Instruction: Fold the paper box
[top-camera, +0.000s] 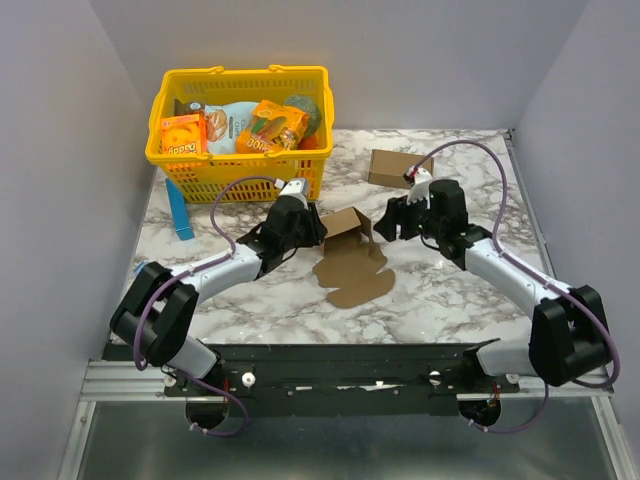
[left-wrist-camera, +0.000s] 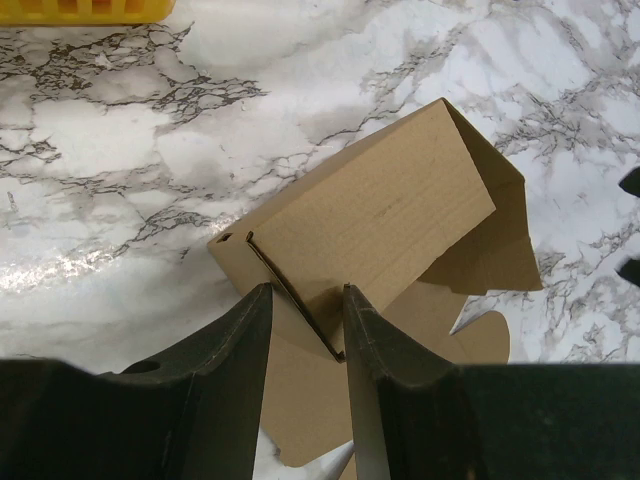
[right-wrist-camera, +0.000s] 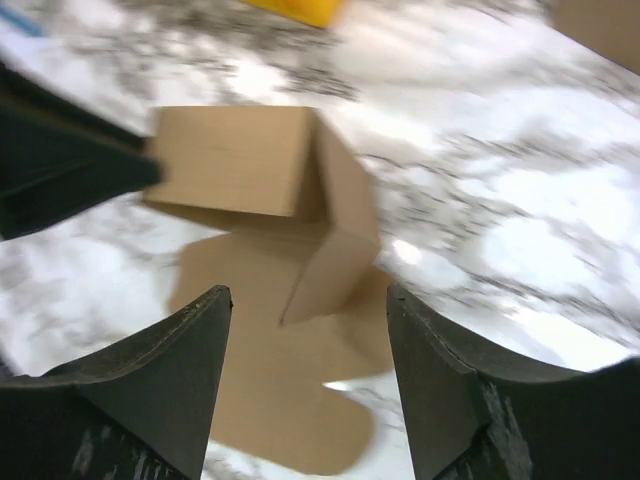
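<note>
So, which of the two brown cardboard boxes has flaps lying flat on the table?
The paper box at the centre: one part stands up, and its rounded flaps lie flat on the near side. The brown carton farther back on the right shows no loose flaps.

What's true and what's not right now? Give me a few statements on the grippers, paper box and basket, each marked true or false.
1. The left gripper is closed on a raised wall of the paper box. True.
2. The right gripper holds the box. False: its jaws stand open, the box ahead.
3. The box is fully folded. False: flaps lie flat on the marble table.
4. The yellow basket holds orange snack boxes. True.
5. The other brown carton sits in the basket. False: it stands on the table.
</note>
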